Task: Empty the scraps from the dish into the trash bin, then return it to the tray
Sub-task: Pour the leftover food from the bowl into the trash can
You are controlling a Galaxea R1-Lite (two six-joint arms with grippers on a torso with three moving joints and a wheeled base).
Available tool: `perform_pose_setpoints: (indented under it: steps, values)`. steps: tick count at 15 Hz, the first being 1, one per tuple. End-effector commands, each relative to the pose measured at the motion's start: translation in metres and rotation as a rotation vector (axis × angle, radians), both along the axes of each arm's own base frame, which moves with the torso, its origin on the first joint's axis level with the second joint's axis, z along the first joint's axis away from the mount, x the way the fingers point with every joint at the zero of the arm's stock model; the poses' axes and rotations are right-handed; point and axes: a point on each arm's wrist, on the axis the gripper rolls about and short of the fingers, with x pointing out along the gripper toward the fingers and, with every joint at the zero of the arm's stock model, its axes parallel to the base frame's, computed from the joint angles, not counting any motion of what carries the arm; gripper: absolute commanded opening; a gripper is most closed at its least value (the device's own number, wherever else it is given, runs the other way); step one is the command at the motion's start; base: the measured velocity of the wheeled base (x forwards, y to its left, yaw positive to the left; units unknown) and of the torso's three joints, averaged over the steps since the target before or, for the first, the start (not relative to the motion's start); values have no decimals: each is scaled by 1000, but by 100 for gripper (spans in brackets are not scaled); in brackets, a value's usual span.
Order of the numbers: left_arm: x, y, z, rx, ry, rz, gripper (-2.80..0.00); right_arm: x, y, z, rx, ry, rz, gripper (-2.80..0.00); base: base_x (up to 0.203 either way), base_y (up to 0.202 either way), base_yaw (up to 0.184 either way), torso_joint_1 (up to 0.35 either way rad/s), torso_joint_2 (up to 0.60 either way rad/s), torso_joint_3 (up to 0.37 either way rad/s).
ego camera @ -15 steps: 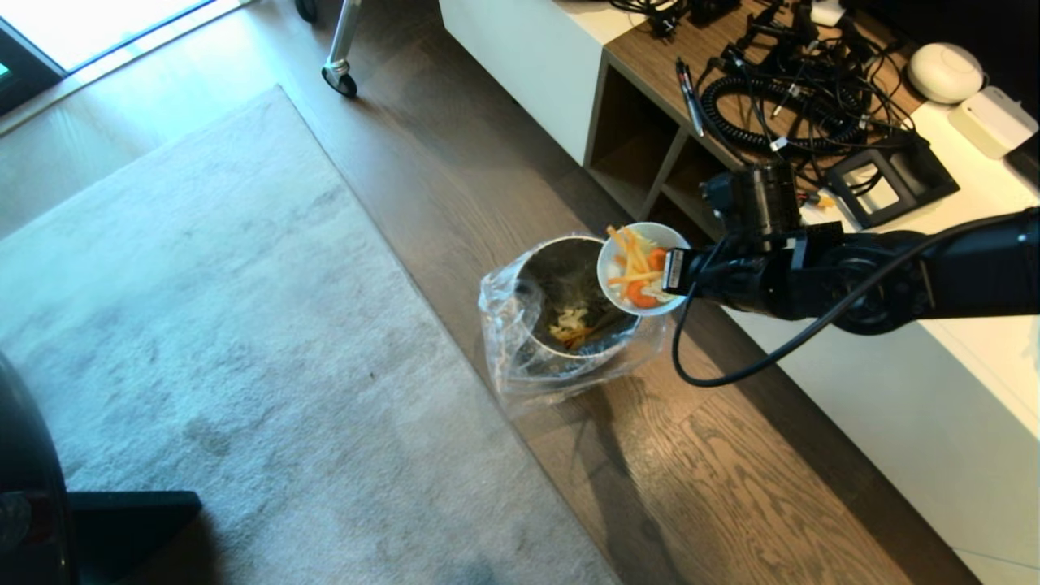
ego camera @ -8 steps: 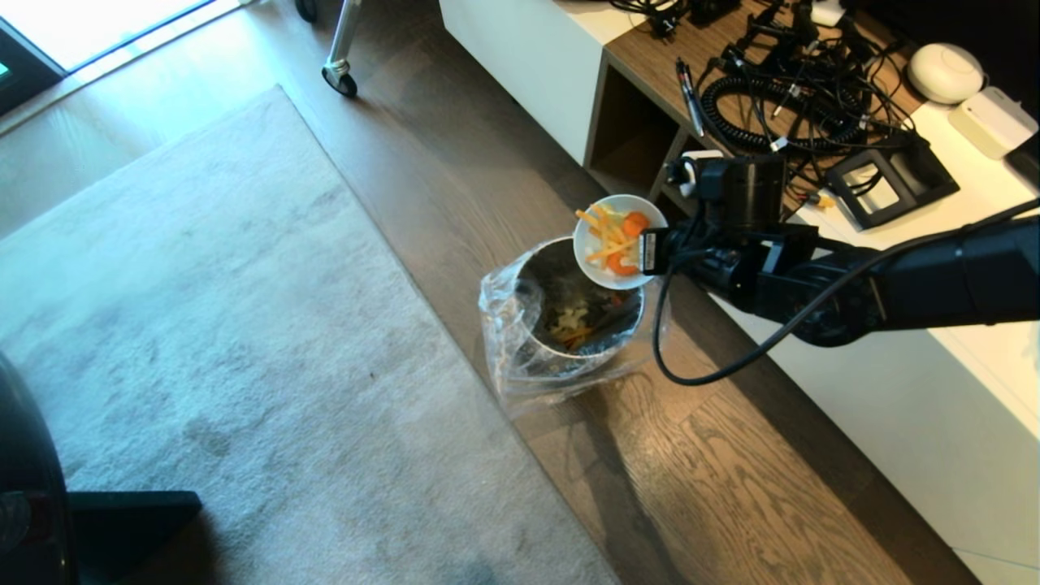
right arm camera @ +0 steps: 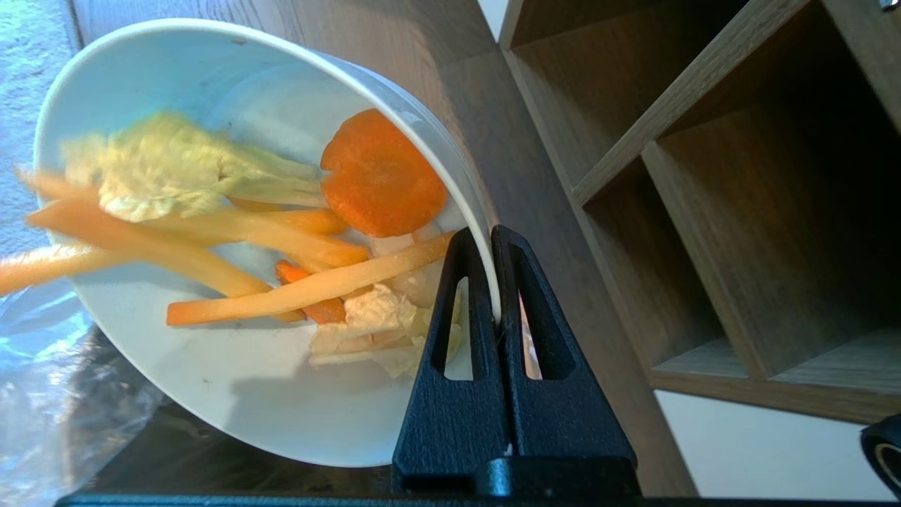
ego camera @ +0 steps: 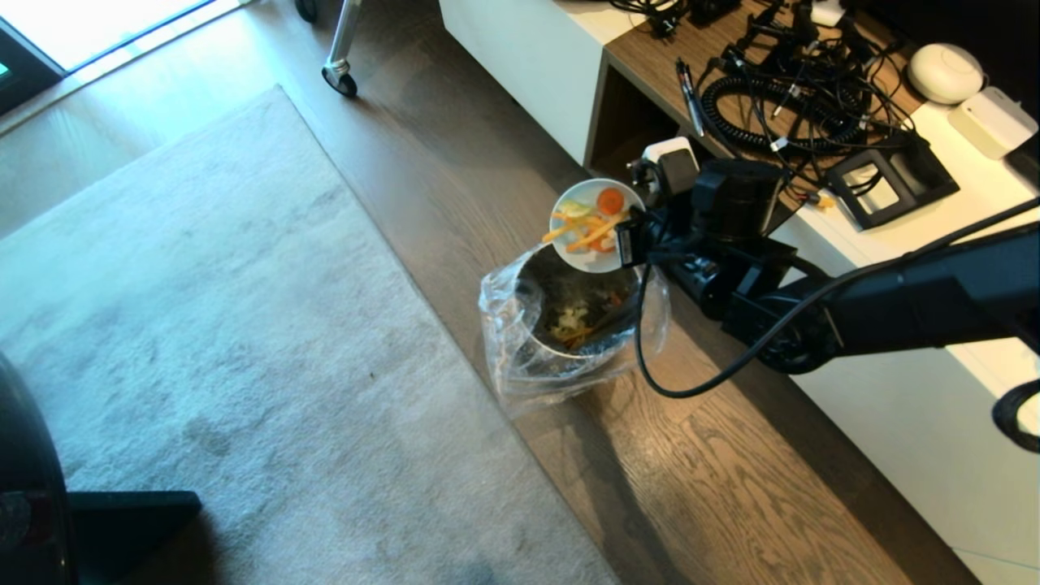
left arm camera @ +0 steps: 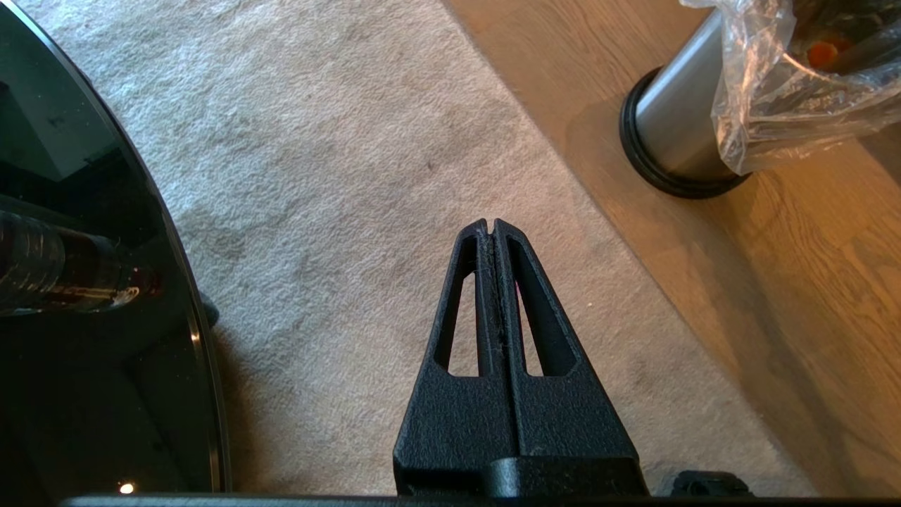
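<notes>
R gripper (ego camera: 624, 244) clamps tilted dish (ego camera: 587, 236), over bin (ego camera: 569, 325)

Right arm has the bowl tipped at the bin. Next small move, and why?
Probably keep rolling the wrist to tip steeper. The right tool pinches the rim of the dish, tilted over the trash bin; the scraps are sliding toward the low edge, but most remain inside.

I see a white dish (ego camera: 591, 227), orange and yellow scraps (right arm camera: 281, 232), steel bin (left arm camera: 679, 120), grey rug (ego camera: 203, 325).
</notes>
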Motion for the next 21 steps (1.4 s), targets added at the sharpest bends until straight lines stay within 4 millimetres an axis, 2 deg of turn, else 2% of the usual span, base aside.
perform_pose_setpoints:
  steps: [1,7,12,14,18,21]
  values:
    - [0,0,0,-1,-1,0,-280,-2,-1,-4,-22,-24,-3,-280,0,0,0,0,0,0]
    - [0,0,0,-1,-1,0,-280,-8,-3,-15,-122,-141,36,-280,0,0,0,0,0,0]
    - [0,0,0,-1,-1,0,-280,-7,-1,-19,-234,-309,48,-280,0,0,0,0,0,0]
    - [0,0,0,-1,-1,0,-280,-11,-1,-23,-291,-339,114,-280,0,0,0,0,0,0]
    - [0,0,0,-1,-1,0,-280,-11,0,-23,-367,-477,163,-280,0,0,0,0,0,0]
    - [0,0,0,-1,0,0,-280,-10,-2,-22,-417,-515,161,-280,0,0,0,0,0,0]
